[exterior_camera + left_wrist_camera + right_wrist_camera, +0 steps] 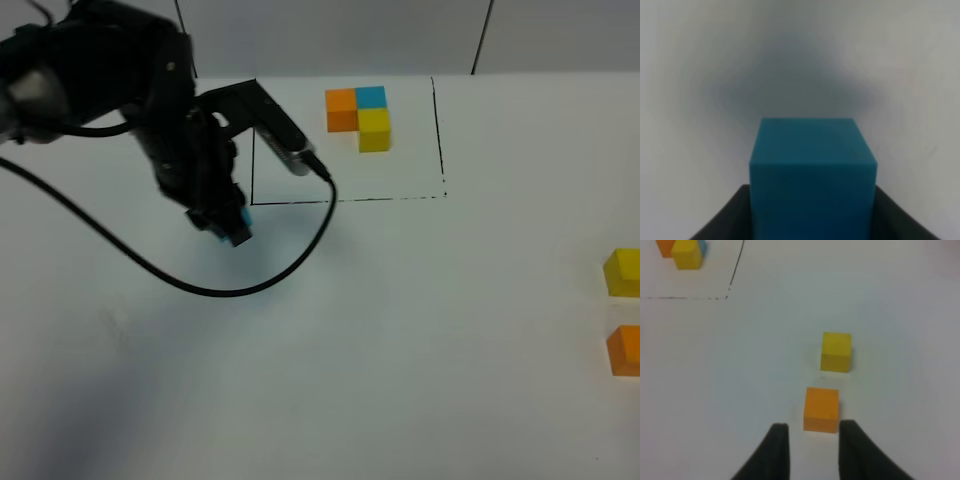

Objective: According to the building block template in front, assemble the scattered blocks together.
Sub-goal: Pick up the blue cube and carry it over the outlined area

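The building block template [360,115], an L of orange, blue and yellow cubes, sits inside a thin black drawn rectangle [345,199] at the back. My left gripper [232,230] is shut on the blue block [241,229], just left of the frame's front left corner; the left wrist view shows the blue block [812,170] between dark fingers [725,220]. The yellow block [622,272] and the orange block [624,350] lie at the right edge. In the right wrist view, my right gripper [814,425] sits just short of the orange block [821,409], fingers close together and holding nothing, the yellow block [836,352] beyond.
The left arm's black cable [200,285] loops over the white table in front of the frame. The template [682,251] and a corner of its frame show at the far edge of the right wrist view. The right arm is outside the exterior high view.
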Tool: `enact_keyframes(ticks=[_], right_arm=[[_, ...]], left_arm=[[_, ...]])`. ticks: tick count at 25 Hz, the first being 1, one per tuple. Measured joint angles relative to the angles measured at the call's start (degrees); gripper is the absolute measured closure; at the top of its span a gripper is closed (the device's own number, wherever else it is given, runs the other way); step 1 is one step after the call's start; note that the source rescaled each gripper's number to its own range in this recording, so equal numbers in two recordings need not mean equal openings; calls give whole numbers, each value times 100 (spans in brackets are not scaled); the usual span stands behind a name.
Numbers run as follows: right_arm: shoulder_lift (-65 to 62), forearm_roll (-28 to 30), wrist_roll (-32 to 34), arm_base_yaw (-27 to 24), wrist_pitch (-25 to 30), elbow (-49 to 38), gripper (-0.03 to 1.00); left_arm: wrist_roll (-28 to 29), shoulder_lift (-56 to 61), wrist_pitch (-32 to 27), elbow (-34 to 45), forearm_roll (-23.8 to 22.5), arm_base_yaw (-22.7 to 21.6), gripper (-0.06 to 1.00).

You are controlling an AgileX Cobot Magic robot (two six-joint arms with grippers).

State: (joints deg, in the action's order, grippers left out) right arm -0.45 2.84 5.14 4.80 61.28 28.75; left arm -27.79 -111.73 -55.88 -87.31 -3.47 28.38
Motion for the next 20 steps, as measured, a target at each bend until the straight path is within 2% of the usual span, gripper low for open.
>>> enact_keyframes(ticks=[6, 10, 13, 20], right_arm=[[0, 0, 0, 0, 0, 0, 97], [0, 0, 0, 0, 0, 0, 97], [0, 0, 0, 0, 0, 0, 97], [0, 0, 0, 0, 0, 0, 97]], left_arm=[[-833, -1676, -1144, -2605, -14, 686, 94], [-1162, -2654, -1228, -4096, -9, 925, 94], [-1432, -2951, -1227, -4486, 101, 1044, 94], [-1708, -3105, -1227, -4580, 120, 1153, 94]])
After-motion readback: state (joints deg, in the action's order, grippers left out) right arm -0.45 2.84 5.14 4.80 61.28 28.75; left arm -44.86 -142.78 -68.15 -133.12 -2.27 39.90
